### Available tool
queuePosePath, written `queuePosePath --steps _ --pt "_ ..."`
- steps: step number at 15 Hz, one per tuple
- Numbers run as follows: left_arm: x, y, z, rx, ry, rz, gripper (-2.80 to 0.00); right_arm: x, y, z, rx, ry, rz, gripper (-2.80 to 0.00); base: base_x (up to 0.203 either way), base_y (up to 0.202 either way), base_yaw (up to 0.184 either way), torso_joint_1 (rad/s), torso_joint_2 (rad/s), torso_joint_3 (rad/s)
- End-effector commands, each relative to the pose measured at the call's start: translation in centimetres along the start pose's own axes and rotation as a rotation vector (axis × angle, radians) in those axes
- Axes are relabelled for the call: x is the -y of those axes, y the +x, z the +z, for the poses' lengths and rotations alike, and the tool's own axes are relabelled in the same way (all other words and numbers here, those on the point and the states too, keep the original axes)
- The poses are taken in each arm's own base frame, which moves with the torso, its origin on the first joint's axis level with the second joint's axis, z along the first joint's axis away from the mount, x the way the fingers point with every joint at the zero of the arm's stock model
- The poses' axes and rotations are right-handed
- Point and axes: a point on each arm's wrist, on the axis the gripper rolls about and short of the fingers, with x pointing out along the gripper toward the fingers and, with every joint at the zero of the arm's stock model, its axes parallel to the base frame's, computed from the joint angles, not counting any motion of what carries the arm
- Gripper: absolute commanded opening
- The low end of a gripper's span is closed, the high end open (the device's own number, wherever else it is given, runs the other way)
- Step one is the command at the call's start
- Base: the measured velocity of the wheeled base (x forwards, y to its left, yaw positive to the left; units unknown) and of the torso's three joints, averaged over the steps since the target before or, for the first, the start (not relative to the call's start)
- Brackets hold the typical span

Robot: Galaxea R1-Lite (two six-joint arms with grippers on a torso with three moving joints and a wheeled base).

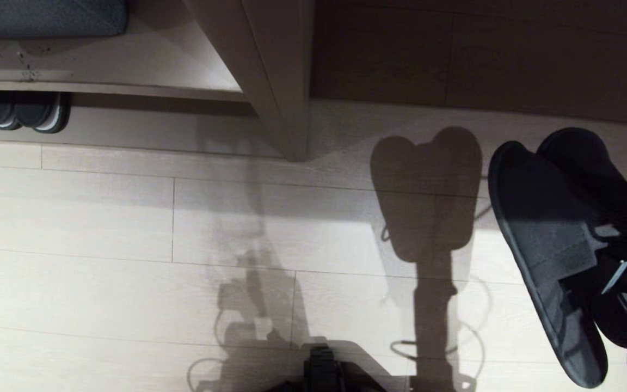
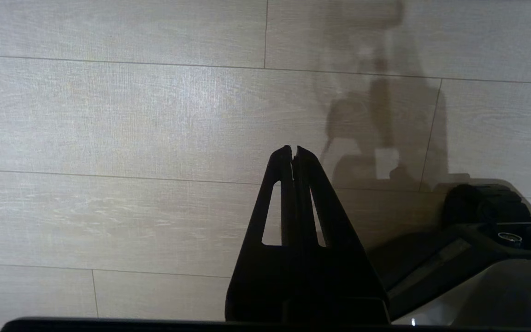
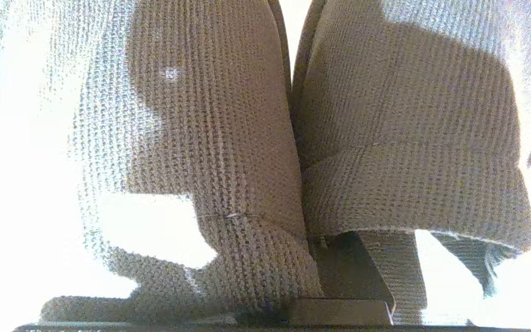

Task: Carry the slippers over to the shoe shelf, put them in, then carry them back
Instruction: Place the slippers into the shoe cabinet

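The slippers (image 1: 553, 234), a dark pair pressed together, hang above the floor at the right of the head view, toes toward the shelf. My right gripper (image 1: 613, 269) is shut on their toe bands. In the right wrist view the slippers' (image 3: 228, 138) knit fabric fills the picture, and only one dark finger (image 3: 353, 272) shows between the two bands. The shoe shelf (image 1: 172, 60), of beige panels with an upright divider (image 1: 275, 81), stands at the back left. My left gripper (image 2: 293, 150) hangs shut and empty over the plank floor.
Another dark pair with pale sole rims (image 1: 22, 111) sits under the shelf's left end. A grey padded thing (image 1: 47, 16) lies on the shelf board. The plank floor at the back right is in dark shadow. My base (image 1: 324, 370) shows at the near edge.
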Motion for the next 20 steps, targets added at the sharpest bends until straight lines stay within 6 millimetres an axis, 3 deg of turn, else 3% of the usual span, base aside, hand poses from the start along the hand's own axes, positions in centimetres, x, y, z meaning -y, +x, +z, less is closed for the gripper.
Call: queuePosePath --steps 1,6,11,14,17,20 --pt "0.0 0.0 0.0 -0.001 0.0 0.0 -2.8 -0.2 -2.7 1.1 0.083 -0.008 -0.006 -2.8 0.0 0.0 0.0 0.0 0.0 0.0" --pt "0.0 0.0 0.0 -0.001 0.0 0.0 -2.8 -0.7 -9.8 1.7 0.184 -0.026 -0.014 -2.8 0.0 0.0 0.0 0.0 0.0 0.0" --pt "0.0 0.0 0.0 0.0 0.0 -0.001 -2.8 -1.7 -17.1 -1.2 0.228 -0.048 -0.052 -2.8 0.0 0.0 0.0 0.0 0.0 0.0" --pt "0.0 0.0 0.0 -0.001 0.0 0.0 -2.8 -2.2 -18.4 -5.2 0.186 -0.048 -0.077 -2.8 0.0 0.0 0.0 0.0 0.0 0.0" --pt "0.0 0.0 0.0 -0.001 0.0 -0.001 -2.8 -2.5 -17.8 -10.0 0.073 -0.024 -0.079 -2.8 0.0 0.0 0.0 0.0 0.0 0.0" --pt "0.0 0.0 0.0 -0.001 0.001 -0.001 -2.8 -2.4 -17.6 -10.8 0.038 -0.014 -0.099 -2.8 0.0 0.0 0.0 0.0 0.0 0.0"
